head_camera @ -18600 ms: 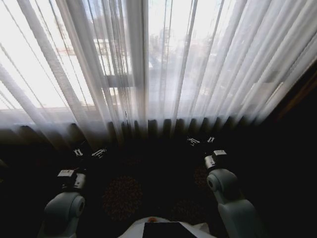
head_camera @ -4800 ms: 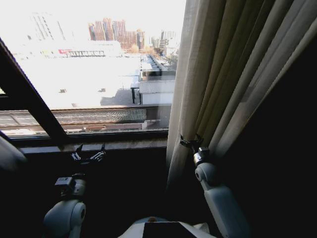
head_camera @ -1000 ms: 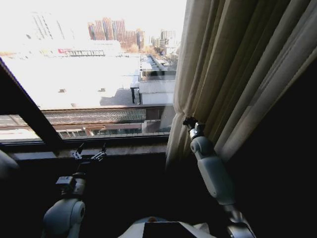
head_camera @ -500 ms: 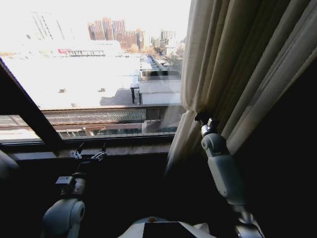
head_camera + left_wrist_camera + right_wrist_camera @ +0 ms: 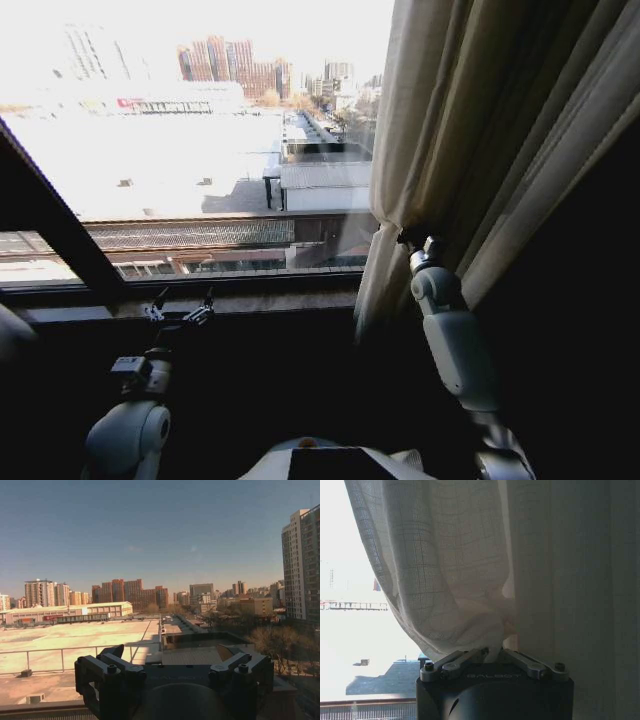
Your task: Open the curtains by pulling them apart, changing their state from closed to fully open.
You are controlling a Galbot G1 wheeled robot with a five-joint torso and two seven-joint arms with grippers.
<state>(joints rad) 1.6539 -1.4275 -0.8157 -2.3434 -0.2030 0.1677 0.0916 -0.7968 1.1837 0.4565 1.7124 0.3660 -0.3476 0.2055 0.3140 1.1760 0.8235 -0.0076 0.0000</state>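
— Left side, what did you have?

— My left gripper (image 5: 181,312) sat low in front of the window sill (image 5: 200,298), fingers spread apart, holding nothing. From the left wrist view that gripper (image 5: 172,677) faced bare glass with the city rooftops (image 5: 100,630) outside. A dark window frame bar (image 5: 55,215) ran diagonally across the left of the window.

— Middle?

— Uncovered window pane, buildings (image 5: 230,65) beyond it. No fabric hung over that part.

— And the right?

— The curtains (image 5: 480,130) were bunched on the right side of the window, cream pleats hanging from the top edge down toward the sill. My right arm (image 5: 450,340) reached up to their inner edge, and my right gripper (image 5: 412,238) was pinched onto the fabric there. In the right wrist view the gripper (image 5: 494,656) had its fingers (image 5: 455,661) drawn together on a gathered wad of the sheer curtains (image 5: 450,580), folds puckering right at the fingertips.

— Fabric taut or slack?

— It narrowed in at my grip, then flared out below toward the sill.
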